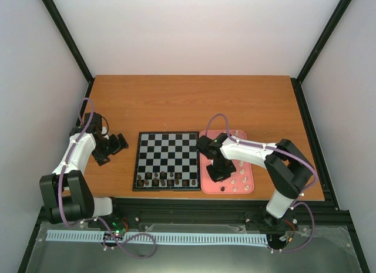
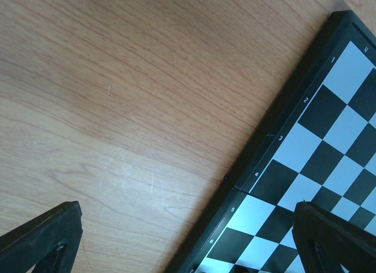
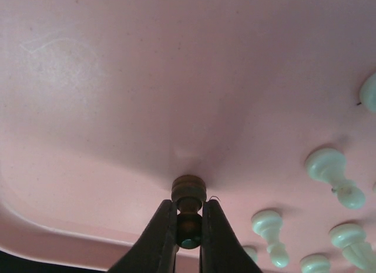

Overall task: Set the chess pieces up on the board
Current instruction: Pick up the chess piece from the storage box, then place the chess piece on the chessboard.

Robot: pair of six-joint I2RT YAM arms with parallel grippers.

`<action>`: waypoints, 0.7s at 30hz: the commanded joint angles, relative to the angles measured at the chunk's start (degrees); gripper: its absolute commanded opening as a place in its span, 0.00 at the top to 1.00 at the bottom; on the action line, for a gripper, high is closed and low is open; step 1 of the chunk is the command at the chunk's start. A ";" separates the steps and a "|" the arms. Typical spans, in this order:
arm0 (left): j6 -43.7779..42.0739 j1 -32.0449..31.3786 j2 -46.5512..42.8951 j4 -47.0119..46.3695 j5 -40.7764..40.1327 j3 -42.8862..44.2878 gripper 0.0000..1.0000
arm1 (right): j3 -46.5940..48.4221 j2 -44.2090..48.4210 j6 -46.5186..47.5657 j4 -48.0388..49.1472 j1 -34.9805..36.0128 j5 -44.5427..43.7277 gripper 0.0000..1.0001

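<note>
- Left arm's fingers (image 2: pixel 47 238) hang spread and empty over the brown wooden desk (image 2: pixel 117 108) beside the black-and-grey checkered board (image 2: pixel 329 144), probably parked clear.
- Right arm's fingers (image 3: pixel 158 243) clench a dark brown chess piece (image 3: pixel 188 189) inside the pink rectangular tray (image 3: pixel 117 108), seemingly for carrying boardward.

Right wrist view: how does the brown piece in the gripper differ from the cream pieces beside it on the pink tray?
Colour: the brown piece is dark, the cream pieces pale. State: the brown piece is clamped in the right gripper; the cream pieces stand loose. Pose: the cream pieces stand upright; the brown piece points away from the camera. Shared: all are at the pink tray, not on the board.
</note>
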State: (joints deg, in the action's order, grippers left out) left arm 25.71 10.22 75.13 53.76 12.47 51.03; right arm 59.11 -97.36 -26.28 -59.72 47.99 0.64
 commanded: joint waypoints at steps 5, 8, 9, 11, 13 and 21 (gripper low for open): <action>-0.71 -0.20 -0.12 -0.85 0.72 0.27 0.00 | 3.69 2.83 -1.16 -2.59 -0.43 -1.62 0.97; -0.62 -0.11 -0.33 -0.91 0.88 0.24 0.00 | 8.86 3.64 -1.57 -5.57 -0.14 -1.96 0.97; -0.65 -0.19 -0.48 -0.93 0.89 0.27 0.00 | 10.75 3.62 -1.62 -6.70 0.07 -1.94 0.97; -0.56 -0.18 -0.59 -0.92 0.89 0.34 0.00 | 14.88 2.36 -1.48 -7.91 1.21 -1.45 0.97; -0.53 -0.12 -0.69 -0.89 0.96 0.41 0.00 | 18.79 0.07 -1.35 -8.73 3.10 -0.97 0.97; -0.46 -0.12 -1.38 -0.59 0.98 0.42 0.00 | 28.66 -10.25 -1.26 -6.66 10.34 2.90 0.97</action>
State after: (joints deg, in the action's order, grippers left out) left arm 25.71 10.22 75.09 53.69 12.91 51.03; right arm 84.86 -103.13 -27.09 -66.15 55.86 1.54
